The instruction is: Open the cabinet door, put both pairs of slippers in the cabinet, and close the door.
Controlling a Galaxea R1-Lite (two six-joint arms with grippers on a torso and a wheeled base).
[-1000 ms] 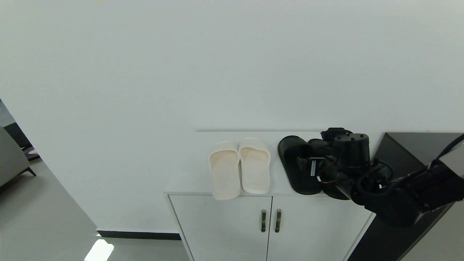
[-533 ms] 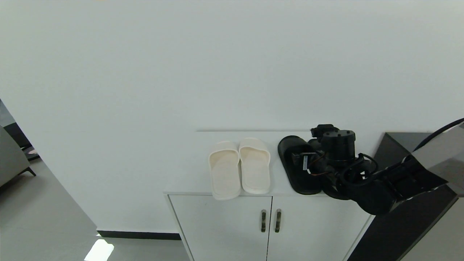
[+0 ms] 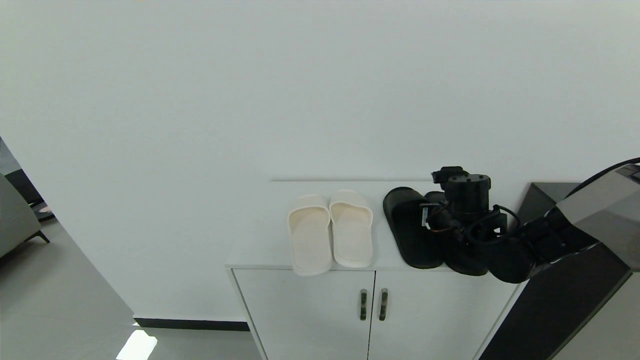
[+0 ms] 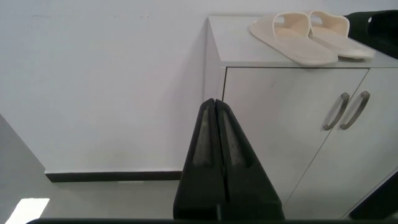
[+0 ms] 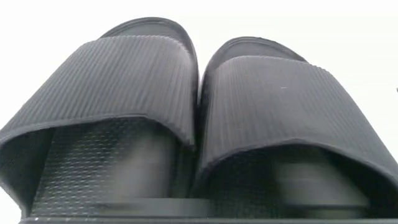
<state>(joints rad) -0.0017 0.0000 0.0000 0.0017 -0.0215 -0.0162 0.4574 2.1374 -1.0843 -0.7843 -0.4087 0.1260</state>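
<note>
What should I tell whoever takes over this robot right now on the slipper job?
Left gripper: shut, empty, out to the left of the cabinet.
Right gripper: at the black slippers on the cabinet top; grip unclear.
White slippers: on top too, beside the black pair.
Doors: both shut.
Done: nothing.
Left: open a door, put both pairs inside, close it.

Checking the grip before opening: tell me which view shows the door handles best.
The left wrist view: both handles appear large, from the side, bowing out from the shut doors. The head view has them small and face-on. The right wrist view faces the black slippers.
</note>
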